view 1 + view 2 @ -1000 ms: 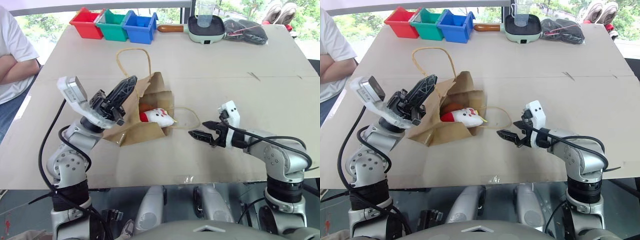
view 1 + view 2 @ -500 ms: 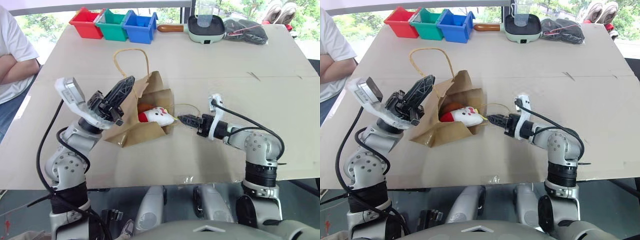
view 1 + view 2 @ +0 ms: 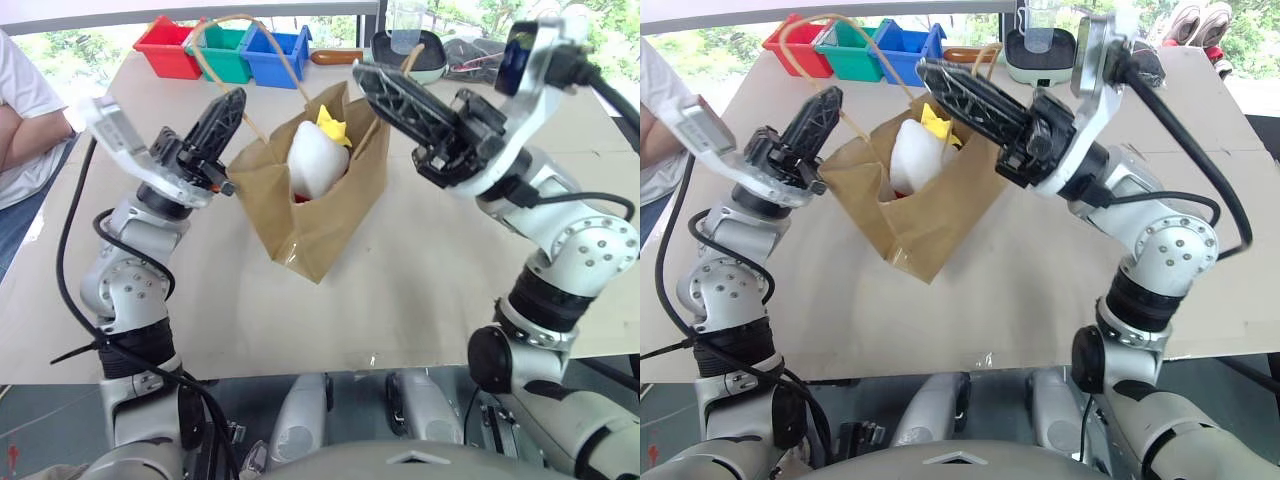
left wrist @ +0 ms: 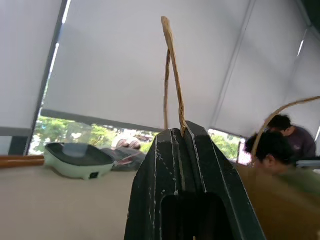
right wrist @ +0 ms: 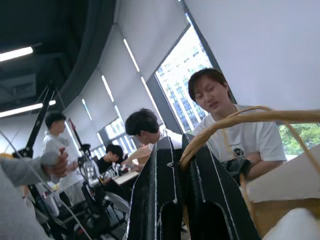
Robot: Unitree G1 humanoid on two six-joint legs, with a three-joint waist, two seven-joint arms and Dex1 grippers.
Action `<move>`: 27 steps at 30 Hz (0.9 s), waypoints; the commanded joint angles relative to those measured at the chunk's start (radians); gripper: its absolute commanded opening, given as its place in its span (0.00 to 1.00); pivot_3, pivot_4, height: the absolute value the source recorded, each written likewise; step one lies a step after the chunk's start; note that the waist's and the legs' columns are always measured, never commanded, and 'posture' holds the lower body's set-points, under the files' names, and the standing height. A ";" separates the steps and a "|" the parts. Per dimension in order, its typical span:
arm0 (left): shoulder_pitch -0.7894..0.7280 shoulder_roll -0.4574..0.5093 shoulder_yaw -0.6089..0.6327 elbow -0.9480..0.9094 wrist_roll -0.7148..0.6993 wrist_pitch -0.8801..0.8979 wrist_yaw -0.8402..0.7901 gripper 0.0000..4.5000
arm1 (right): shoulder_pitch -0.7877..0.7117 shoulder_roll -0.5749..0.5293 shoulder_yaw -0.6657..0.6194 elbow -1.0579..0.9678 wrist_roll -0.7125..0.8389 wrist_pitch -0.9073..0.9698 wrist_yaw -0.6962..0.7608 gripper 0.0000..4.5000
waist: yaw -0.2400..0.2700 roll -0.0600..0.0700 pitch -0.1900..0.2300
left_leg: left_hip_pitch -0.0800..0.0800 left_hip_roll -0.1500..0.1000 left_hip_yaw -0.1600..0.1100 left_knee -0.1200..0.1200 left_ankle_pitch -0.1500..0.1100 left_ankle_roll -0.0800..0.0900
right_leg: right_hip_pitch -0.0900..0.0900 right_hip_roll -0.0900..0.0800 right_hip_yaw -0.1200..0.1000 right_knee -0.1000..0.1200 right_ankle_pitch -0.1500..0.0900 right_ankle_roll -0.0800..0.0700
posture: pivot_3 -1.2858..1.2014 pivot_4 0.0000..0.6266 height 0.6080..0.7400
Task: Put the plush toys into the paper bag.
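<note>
The left wrist view shows what the head views cannot: the left end effector (image 4: 181,136) clenched on a twisted paper handle (image 4: 172,75) that rises straight out from between its fingers; the right wrist view likewise shows the right end effector (image 5: 176,145) clenched on the other handle (image 5: 235,120), which arcs off to the frame's right, with several people in the room behind. In the left eye view the paper bag (image 3: 315,200) hangs at frame centre between the left end effector (image 3: 228,103) and the right one (image 3: 368,78), mouth upward, its lower corner near or on the tan surface (image 3: 420,290); contact cannot be told. The white chicken (image 3: 317,155) stands on end inside, long axis nearly vertical, yellow bits topmost, red at the bottom. Open surface lies below and right of the bag; the red, green and blue bins (image 3: 225,45) and a pan (image 3: 405,50) line the far edge at top.
</note>
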 commanded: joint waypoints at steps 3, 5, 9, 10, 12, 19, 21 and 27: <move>-0.020 -0.014 -0.083 0.048 0.105 -0.027 -0.016 0.00 | 0.053 -0.076 0.062 -0.031 -0.039 -0.053 -0.006 0.01 | -0.003 0.000 0.003 | -0.003 0.000 0.001 0.000 0.000 0.000 | -0.004 0.000 0.002 0.001 0.000 0.000 | 0.52 0.24 1.00; -0.043 -0.007 -0.110 0.077 0.150 -0.051 -0.043 0.00 | 0.066 -0.102 0.072 -0.041 -0.051 -0.070 -0.016 0.01 | -0.003 0.000 0.003 | -0.003 0.000 0.001 0.000 0.000 0.000 | -0.004 0.000 0.001 0.002 0.000 0.000 | 0.52 0.24 1.00; -0.053 0.028 -0.132 0.119 0.196 -0.064 -0.119 0.00 | 0.094 -0.210 0.145 -0.056 -0.155 -0.116 0.011 0.01 | -0.003 0.000 0.003 | -0.002 0.001 0.001 0.000 0.000 0.000 | -0.004 0.001 0.001 0.003 0.000 0.000 | 0.52 0.24 1.00; -0.048 0.039 -0.127 0.121 0.182 -0.052 -0.146 0.00 | 0.099 -0.233 0.157 -0.063 -0.155 -0.121 0.028 0.06 | -0.004 0.000 0.003 | -0.002 0.001 0.001 0.000 0.000 0.000 | -0.004 0.000 0.002 0.003 0.000 0.000 | 0.52 0.24 1.00; -0.040 0.059 -0.107 0.121 0.166 -0.054 -0.193 0.00 | 0.107 -0.275 0.159 -0.094 -0.131 -0.118 0.055 0.20 | -0.004 0.000 0.003 | -0.002 0.001 0.001 0.000 0.000 0.000 | -0.004 0.001 0.002 0.003 0.000 0.000 | 0.52 0.24 1.00; 0.052 0.149 0.015 0.017 0.010 0.118 -0.203 0.62 | 0.188 -0.528 0.044 -0.208 0.046 -0.042 0.117 0.82 | -0.003 0.000 0.003 | -0.003 0.001 0.001 -0.001 0.000 0.000 | -0.004 0.000 0.001 0.001 0.000 0.000 | 0.52 0.24 1.00; 0.110 0.183 0.066 -0.019 -0.030 0.165 -0.195 0.81 | 0.240 -0.629 0.021 -0.232 0.061 -0.031 0.160 0.82 | -0.002 0.000 0.003 | -0.003 0.002 0.001 -0.001 0.000 0.001 | -0.004 -0.001 0.001 -0.001 0.000 0.000 | 0.52 0.24 1.00; 0.246 0.224 0.135 -0.065 -0.082 0.225 -0.199 1.00 | 0.309 -0.678 0.152 -0.248 -0.069 -0.118 0.190 0.52 | -0.002 0.000 0.003 | -0.001 0.003 0.003 -0.002 -0.001 0.001 | -0.003 0.000 0.002 -0.002 0.000 0.000 | 0.52 0.24 1.00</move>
